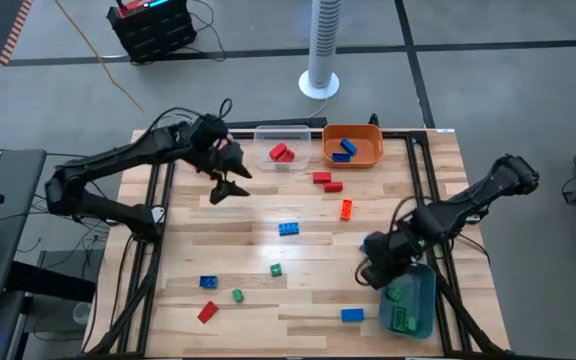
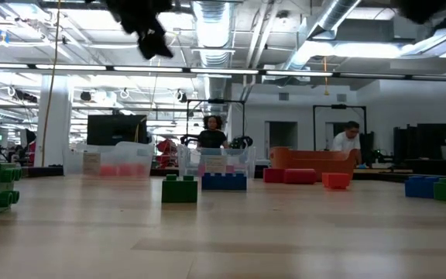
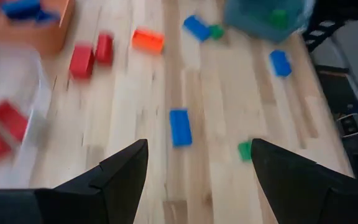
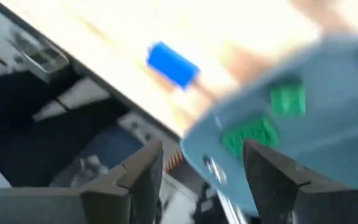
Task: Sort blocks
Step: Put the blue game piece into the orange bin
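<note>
Small bricks lie scattered on the wooden table [image 1: 298, 300]: two red [image 1: 327, 182], an orange [image 1: 346, 209], blue ones [image 1: 289, 229] [image 1: 208, 283] [image 1: 352, 315], green ones [image 1: 276, 269] [image 1: 237, 295], a red [image 1: 207, 312]. My left gripper [image 1: 230, 187] hangs open above the table beside the clear bin [image 1: 283, 133], which holds red bricks [image 1: 281, 153]. In its wrist view the left gripper [image 3: 197, 165] looks down on a blue brick [image 3: 180, 127]. My right gripper [image 1: 373, 268] is open at the far left corner of the blue-grey bin [image 1: 416, 300], which holds green bricks [image 4: 250, 137]. Nothing is between the right gripper's [image 4: 204, 171] fingers but the bin's corner below.
The orange bin [image 1: 353, 146] with blue bricks [image 1: 344, 149] stands at the far edge next to the clear bin. A black frame borders the table's left and right sides. A white fan pole [image 1: 322, 50] stands beyond the table. People show far behind in the low view.
</note>
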